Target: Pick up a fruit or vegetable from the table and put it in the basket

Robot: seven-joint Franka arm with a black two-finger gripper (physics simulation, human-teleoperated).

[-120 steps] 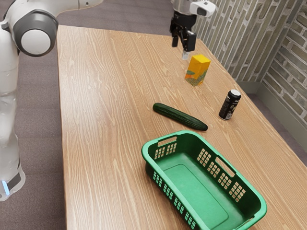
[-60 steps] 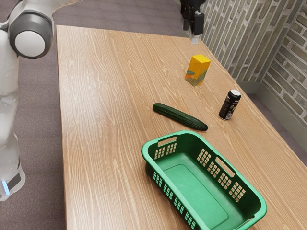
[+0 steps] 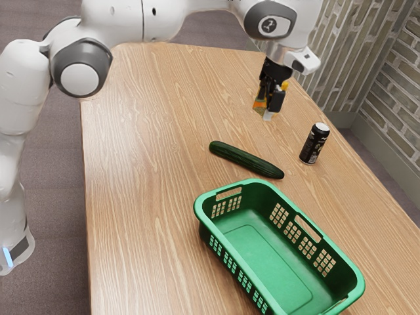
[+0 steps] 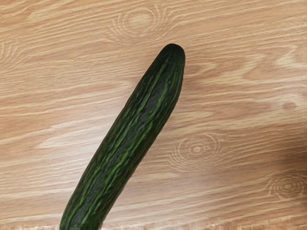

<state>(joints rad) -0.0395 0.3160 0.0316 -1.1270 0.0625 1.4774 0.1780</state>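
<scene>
Cucumber (image 3: pixel 246 159) slants (1 end near basket (image 3: pixel 256 249)).

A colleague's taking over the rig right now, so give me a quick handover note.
Gripper: raised above the table, not holding the cucumber; open or shut, I can't tell.
Cucumber: lying on the table beside the green basket.
Also there: black can, standing; not part of the job.
Done: the cucumber is neither picked up nor placed.
Left: grasp it, lift it, put it in the basket.
</scene>
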